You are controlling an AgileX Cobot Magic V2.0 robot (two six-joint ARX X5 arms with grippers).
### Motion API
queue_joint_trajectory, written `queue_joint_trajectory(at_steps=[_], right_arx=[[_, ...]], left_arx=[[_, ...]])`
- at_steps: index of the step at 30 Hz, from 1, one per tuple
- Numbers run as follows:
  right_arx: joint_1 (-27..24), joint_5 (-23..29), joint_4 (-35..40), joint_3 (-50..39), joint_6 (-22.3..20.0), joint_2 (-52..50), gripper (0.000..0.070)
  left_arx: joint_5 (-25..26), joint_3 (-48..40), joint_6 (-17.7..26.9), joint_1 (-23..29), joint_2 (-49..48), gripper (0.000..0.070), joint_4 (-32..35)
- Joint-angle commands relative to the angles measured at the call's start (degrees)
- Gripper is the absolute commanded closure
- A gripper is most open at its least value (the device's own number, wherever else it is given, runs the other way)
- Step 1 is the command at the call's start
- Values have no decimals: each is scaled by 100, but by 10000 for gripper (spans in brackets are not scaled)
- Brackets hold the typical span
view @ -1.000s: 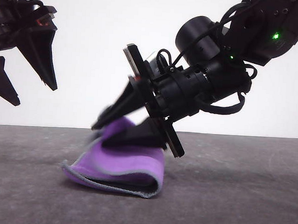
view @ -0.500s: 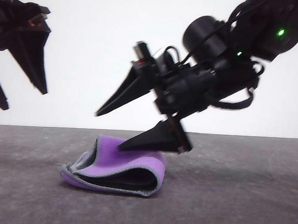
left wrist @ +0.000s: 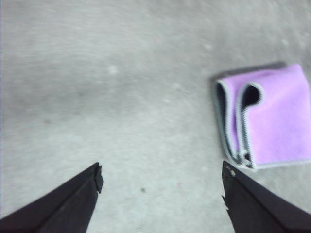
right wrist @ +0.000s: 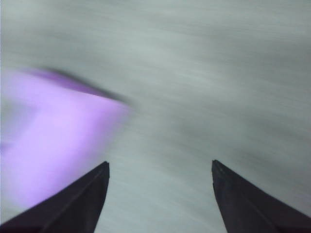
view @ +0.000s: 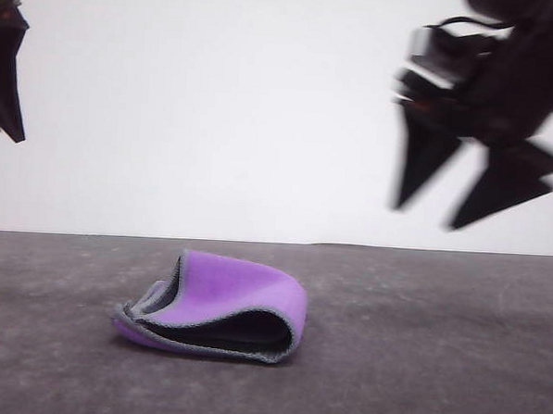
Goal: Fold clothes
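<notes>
Front view: the cloth [view: 217,306] is lying folded on the grey table [view: 435,364], purple face outward, dark grey face lining the open loop, light grey edging tracing the layers. The right gripper [view: 458,203] is hanging blurred high above the table, well apart from the cloth, its fingers spread and gripping nothing. The left gripper [view: 8,109] is showing at the upper left edge. Left wrist view: the left gripper [left wrist: 163,179] is standing wide apart and empty, the cloth [left wrist: 272,116] lying off to one side. Right wrist view: the right gripper [right wrist: 160,174] is gaping above the table, the cloth [right wrist: 53,141] a purple blur.
</notes>
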Motion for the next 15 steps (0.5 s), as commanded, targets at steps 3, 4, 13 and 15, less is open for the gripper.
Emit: queue_joint_trajectory(at_steps=[3,4,13,15], right_arx=[[-239,183,-373,77,-395,-277,279],[-325,219,-427,72,-402,-361,279],[-766,221,-510,72,-484,-555,300],[-797,219,-538,72,-515,-555,434]], left_arx=[[-13,107,79,92,57,224,82],[-13,107,79,111,57,224,96],[-11,107,76,117,57,231,127],[-11,107,76,117,57,323,117]])
